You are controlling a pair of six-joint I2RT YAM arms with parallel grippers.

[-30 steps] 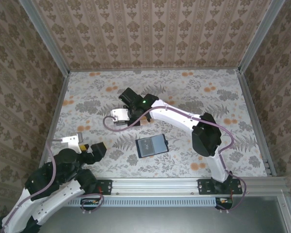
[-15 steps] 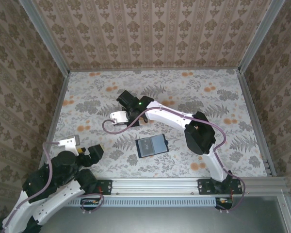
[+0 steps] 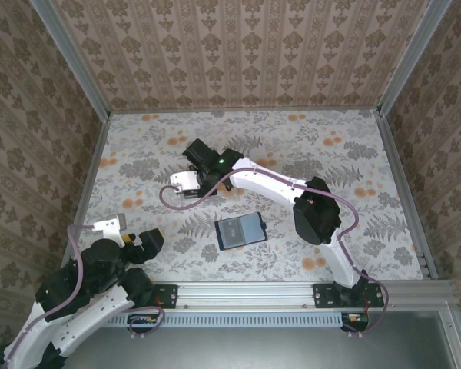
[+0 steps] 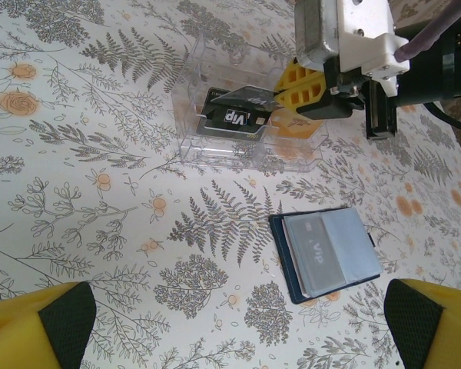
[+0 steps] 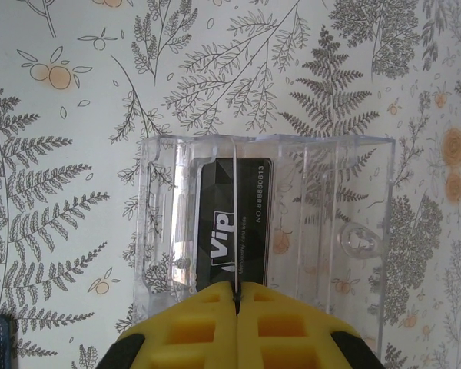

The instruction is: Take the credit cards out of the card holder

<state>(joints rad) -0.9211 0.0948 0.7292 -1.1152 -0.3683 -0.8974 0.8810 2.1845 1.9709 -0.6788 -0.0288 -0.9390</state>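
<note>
Card in right jaws, print unreadable

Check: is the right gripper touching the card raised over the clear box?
Touching. Right wrist view: the right gripper has both fingers pressed shut on the card, seen edge-on, no gap.

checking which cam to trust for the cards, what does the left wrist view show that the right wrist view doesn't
Left wrist view's own: the card holder lying open on the table with a grey VIP card in it, apart from the clear box. Right wrist view's own: the number line printed on the black VIP card, and the held card edge-on as a thin line. Shared: the right end effector shut on that card above the box, the black card lying inside.
</note>
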